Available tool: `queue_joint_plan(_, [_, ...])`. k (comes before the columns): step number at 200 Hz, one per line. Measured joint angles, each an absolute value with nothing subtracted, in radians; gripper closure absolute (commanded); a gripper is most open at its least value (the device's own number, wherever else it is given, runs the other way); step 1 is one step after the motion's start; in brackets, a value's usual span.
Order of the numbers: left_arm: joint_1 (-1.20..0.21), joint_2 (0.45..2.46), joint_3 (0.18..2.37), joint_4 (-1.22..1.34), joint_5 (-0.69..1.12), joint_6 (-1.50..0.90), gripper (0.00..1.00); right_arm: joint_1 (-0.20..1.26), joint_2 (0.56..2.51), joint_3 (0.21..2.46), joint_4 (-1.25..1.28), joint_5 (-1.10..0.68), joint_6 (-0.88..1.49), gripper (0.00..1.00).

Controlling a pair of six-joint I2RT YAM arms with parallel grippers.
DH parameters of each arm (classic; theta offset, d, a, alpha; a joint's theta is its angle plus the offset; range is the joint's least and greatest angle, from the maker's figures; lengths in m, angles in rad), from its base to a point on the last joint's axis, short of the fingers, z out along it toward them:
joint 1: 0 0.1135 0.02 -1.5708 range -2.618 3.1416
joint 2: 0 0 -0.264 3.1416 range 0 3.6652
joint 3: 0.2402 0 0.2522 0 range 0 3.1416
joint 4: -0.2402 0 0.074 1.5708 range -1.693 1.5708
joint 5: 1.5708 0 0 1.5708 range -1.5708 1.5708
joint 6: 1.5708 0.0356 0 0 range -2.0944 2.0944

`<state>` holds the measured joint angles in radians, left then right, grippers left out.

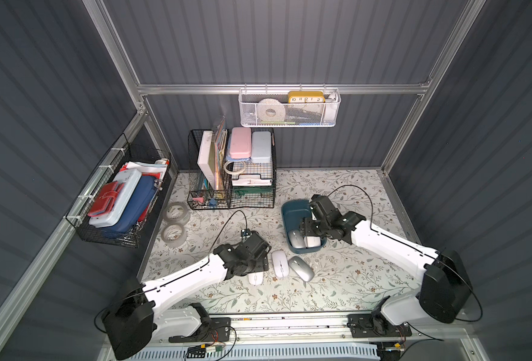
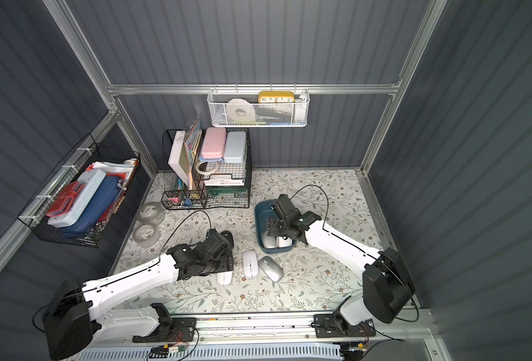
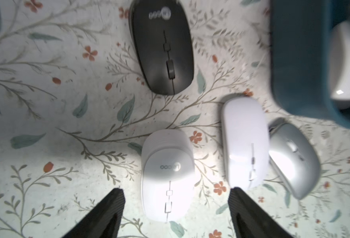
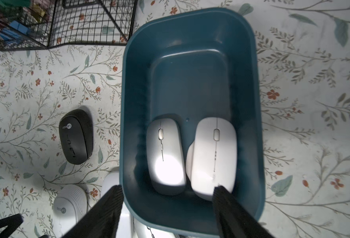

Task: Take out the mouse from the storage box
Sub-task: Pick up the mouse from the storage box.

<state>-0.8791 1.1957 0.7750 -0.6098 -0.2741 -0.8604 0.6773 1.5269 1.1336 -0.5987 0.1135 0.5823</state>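
At the six o'clock end of the box (image 4: 190, 82), a grey mouse (image 4: 165, 156) and a white mouse (image 4: 214, 154) lie together. My right fingers (image 4: 108, 206) hang part open above them, empty, ready to grab one. My left fingers (image 3: 108, 210) are open too, either side of a ribbed mouse (image 3: 168, 175) outside the box, at seven o'clock.

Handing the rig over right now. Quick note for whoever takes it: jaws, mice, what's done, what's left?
Left gripper: jaws open, over the ribbed white mouse on the table, not gripping it.
Right gripper: jaws open and empty, above the storage box.
Done: four mice are out on the table: the ribbed white mouse, black mouse, smooth white mouse, loose silver mouse.
Left: boxed silver mouse and boxed white mouse lie side by side in the box. A pale shape under the white one may be a third.
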Motion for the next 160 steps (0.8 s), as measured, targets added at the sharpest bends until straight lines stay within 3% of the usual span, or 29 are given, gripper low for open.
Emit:
queue_joint_plan(54, [-0.879, 1.099, 0.784, -0.605, -0.335, -0.862, 0.11, 0.743, 1.746, 1.227, -0.667, 0.128, 0.586, 0.26])
queue_joint_plan(160, [-0.879, 1.116, 0.783, -0.588, -0.345, -0.861, 0.09, 0.742, 1.824, 1.227, -0.626, 0.119, 0.535, 0.28])
